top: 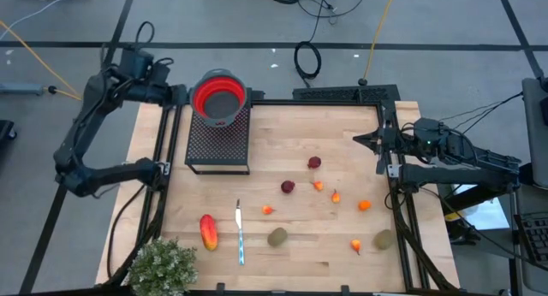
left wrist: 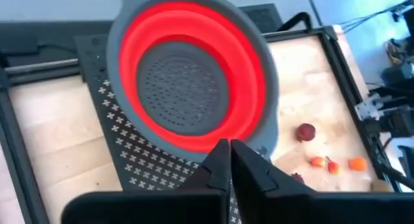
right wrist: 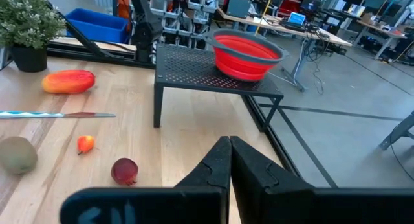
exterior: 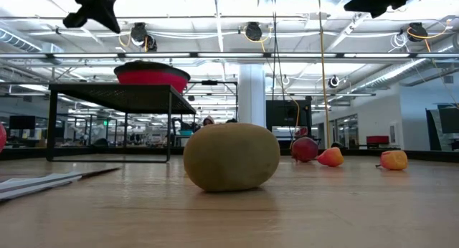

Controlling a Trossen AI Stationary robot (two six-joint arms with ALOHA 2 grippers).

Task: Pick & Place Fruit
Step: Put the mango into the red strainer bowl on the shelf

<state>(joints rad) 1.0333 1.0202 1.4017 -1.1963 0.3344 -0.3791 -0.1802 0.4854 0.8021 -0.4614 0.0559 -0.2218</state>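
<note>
Fruit (top: 208, 231) is all seen loose on the table (top: 291, 125), none placed in the red colander (top: 219, 97); left gripper (left wrist: 230, 160) and right gripper (right wrist: 230, 156) are closed, nothing held.

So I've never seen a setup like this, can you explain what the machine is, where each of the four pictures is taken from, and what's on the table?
It is a robot with two dark arms at a wooden table. One picture looks straight down from above, one sits level with the tabletop, and two come from cameras on the arms' wrists.

The left gripper hangs shut above a red strainer, which sits on a black mesh stand. The right gripper waits shut at the table's right edge. Neither holds anything.

Scattered on the table are fruit pieces: a long red-orange fruit, two brownish ovals, two dark red balls and small orange bits. There is also a knife and a potted plant.
</note>
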